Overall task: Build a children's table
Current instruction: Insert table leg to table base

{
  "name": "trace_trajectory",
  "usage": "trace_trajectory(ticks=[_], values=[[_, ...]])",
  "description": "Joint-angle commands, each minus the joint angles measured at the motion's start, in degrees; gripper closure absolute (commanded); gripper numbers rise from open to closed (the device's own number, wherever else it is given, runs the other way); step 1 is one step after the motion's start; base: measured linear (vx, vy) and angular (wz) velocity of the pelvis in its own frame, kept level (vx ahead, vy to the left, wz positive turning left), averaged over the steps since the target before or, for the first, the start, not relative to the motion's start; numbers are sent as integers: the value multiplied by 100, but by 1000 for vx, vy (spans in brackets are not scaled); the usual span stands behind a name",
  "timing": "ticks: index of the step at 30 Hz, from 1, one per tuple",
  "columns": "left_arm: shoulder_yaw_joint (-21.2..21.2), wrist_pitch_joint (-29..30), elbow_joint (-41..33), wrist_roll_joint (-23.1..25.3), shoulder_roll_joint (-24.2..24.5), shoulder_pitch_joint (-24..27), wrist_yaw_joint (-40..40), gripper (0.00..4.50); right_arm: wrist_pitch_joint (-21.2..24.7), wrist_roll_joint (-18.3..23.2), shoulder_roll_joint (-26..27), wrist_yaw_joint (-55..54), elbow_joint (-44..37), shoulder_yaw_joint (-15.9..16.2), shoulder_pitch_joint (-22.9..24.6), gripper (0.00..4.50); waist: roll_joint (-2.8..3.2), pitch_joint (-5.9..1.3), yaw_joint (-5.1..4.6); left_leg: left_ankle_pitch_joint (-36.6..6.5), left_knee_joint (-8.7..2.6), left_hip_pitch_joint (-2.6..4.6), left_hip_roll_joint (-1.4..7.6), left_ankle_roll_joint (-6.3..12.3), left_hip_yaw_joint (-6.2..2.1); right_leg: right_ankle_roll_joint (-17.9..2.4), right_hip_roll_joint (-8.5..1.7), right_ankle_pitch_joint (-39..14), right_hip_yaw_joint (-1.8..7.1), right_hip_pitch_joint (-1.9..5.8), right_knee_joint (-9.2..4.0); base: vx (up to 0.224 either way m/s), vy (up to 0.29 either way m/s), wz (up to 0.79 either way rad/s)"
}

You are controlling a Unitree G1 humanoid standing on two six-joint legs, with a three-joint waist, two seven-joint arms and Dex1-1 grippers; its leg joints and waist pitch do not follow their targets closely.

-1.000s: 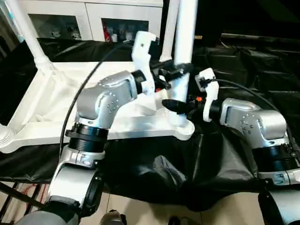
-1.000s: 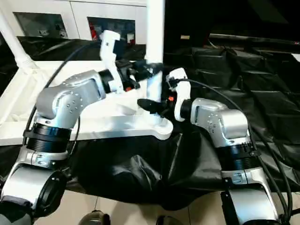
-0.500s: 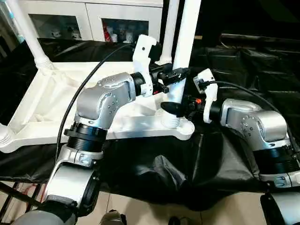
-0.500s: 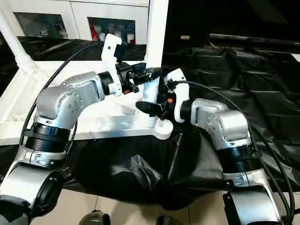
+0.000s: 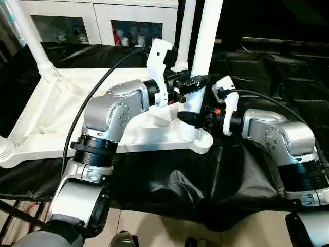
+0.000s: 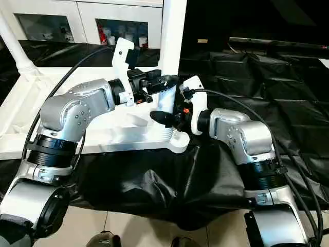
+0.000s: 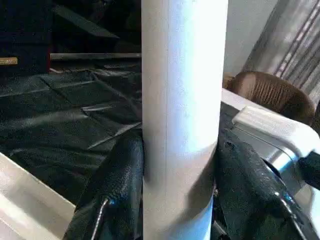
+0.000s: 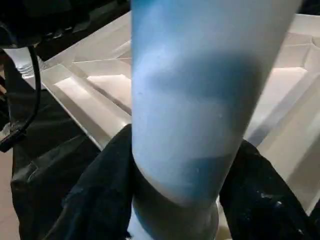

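Left eye view: table top point(image 5: 61, 121) lies underside up on a surface draped in black sheet point(image 5: 267, 67). Four legs counted: one standing in the near corner socket point(image 5: 193, 136), namely the near leg point(image 5: 204, 46); a second leg point(image 5: 185, 31) just behind it; a far-left leg point(image 5: 31, 38); and the base of a fourth point(image 5: 5, 149) at the picture's left edge. Left gripper point(image 5: 191, 83) is closed around the near leg, higher up. Right gripper point(image 5: 191, 118) sits on the same leg just above the socket. White cabinets point(image 5: 97, 20) stand behind.

Right eye view: same arrangement; the second leg is hidden behind the near one here.

Left wrist view: two black fingers point(image 7: 117, 185), one on each side of the leg, both pressing its wall. A brown chair back point(image 7: 270, 92) stands beyond.

Right wrist view: the black fingers point(image 8: 105, 195) flank the leg's lower end, touching it on both sides; the ribbed underside point(image 8: 100, 80) lies beyond.
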Motion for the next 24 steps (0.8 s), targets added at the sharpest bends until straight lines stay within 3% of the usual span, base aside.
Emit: trace_trajectory(ticks=[1, 8, 9, 12, 14, 19, 20, 24], values=[[-19, 4, -82, -18, -8, -138, -48, 265, 23, 44, -32, 32, 1, -91, 23, 254, -41, -640, -9, -669, -359, 80, 86, 107, -55, -970, -262, -1322, 259, 447, -378, 0, 0, 0], [79, -12, 22, -60, -65, -165, 6, 265, -8, 34, -32, 23, 14, -110, 19, 259, -28, -636, -10, -713, -363, 83, 87, 92, -60, -943, -261, -1394, 254, 446, -389, 0, 0, 0], [121, 2, 44, -96, -76, -174, 7, 195, -21, 29, -27, 13, 14, -118, 21, 259, -34, -634, -12, -706, -361, 80, 81, 97, -55, -945, -256, -1383, 255, 446, -392, 0, 0, 0], [202, -172, 109, -98, -116, -197, 33, 193, -61, 60, 13, -22, 2, -191, 23, 259, -30, -635, -11, -709, -362, 80, 80, 103, -59, -956, -255, -1368, 253, 447, -393, 0, 0, 0], [246, -388, 148, -50, -169, -198, 100, 166, -66, 91, 36, -38, -5, -236, 28, 259, -33, -636, -11, -705, -361, 77, 81, 123, -58, -965, -256, -1320, 253, 452, -392, 0, 0, 0], [692, -1175, 293, -259, -502, -284, 245, 148, -124, 233, 207, -264, -43, -530, 76, 259, -38, -641, -8, -716, -360, 78, 75, 144, -58, -993, -263, -1305, 248, 460, -403, 0, 0, 0], [1138, -1396, 398, -576, -704, -403, 426, 148, -234, 282, 331, -516, -42, -774, 123, 259, -30, -634, -7, -735, -352, 70, 70, 132, -56, -1031, -272, -1284, 246, 456, -406, 0, 0, 0], [1273, -1408, 507, -720, -646, -406, 248, 148, -566, 115, 382, -771, 18, -947, 234, 259, -39, -630, -8, -715, -360, 76, 65, 170, -55, -948, -256, -1423, 231, 445, -425, 0, 0, 0]])
